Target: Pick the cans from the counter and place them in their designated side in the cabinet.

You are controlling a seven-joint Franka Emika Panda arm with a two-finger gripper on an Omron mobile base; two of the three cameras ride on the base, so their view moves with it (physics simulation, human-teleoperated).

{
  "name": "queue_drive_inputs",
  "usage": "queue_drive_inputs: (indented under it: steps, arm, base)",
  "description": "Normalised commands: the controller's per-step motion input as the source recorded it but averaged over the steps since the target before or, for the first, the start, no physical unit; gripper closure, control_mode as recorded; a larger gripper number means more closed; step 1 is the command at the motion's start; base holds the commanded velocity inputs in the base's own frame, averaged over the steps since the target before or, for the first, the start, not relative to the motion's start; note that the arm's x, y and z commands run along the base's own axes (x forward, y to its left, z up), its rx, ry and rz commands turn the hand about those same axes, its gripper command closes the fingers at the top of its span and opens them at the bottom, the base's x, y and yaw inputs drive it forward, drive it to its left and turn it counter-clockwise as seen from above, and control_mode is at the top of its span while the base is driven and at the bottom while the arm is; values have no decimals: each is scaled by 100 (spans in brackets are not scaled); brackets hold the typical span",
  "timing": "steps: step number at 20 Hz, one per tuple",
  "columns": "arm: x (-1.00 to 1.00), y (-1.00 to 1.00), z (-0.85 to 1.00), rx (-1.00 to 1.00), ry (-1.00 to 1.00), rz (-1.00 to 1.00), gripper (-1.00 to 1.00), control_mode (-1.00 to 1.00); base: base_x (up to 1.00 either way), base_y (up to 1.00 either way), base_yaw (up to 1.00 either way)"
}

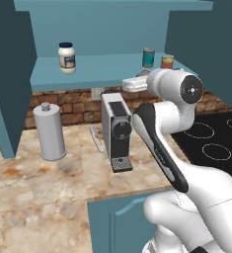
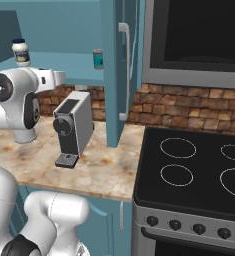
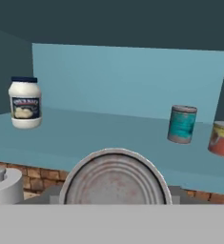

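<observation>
A silvery can top (image 3: 114, 181) looms at the bottom of the hand view, and my gripper (image 3: 114, 200) is shut on this can. The white hand (image 1: 135, 84) hovers just in front of the cabinet shelf (image 1: 102, 70), above the coffee machine; the arm hides the held can in both base views. A second teal can (image 1: 148, 58) (image 2: 98, 59) (image 3: 182, 124) stands upright on the right part of the shelf. Below lies the marbled counter (image 1: 38, 188) (image 2: 104, 170).
A red-orange can (image 1: 167, 62) (image 3: 223, 138) stands right of the teal one. A white jar (image 1: 66, 57) (image 2: 21, 52) (image 3: 25, 102) sits at shelf left. Coffee machine (image 1: 118, 131) (image 2: 73, 125), grey canister (image 1: 49, 131), open cabinet doors (image 1: 9, 74) (image 2: 116, 75), black stovetop (image 2: 189, 170).
</observation>
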Motion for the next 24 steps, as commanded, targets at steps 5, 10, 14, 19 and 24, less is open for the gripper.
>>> queue_drive_inputs:
  steps: [5,10,14,19,24]
  arm:
    - [4,-15,35,0,6,0,100,-100]
    - [1,-14,11,-1,1,0,100,-100]
    - [4,-14,0,-2,0,0,100,-100]
    - [14,-12,-2,-3,-1,0,100,-100]
    - [17,-15,0,-2,0,0,100,-100]
  base:
    - [0,0,0]
    - [0,0,0]
    - [0,0,0]
    - [0,0,0]
    - [0,0,0]
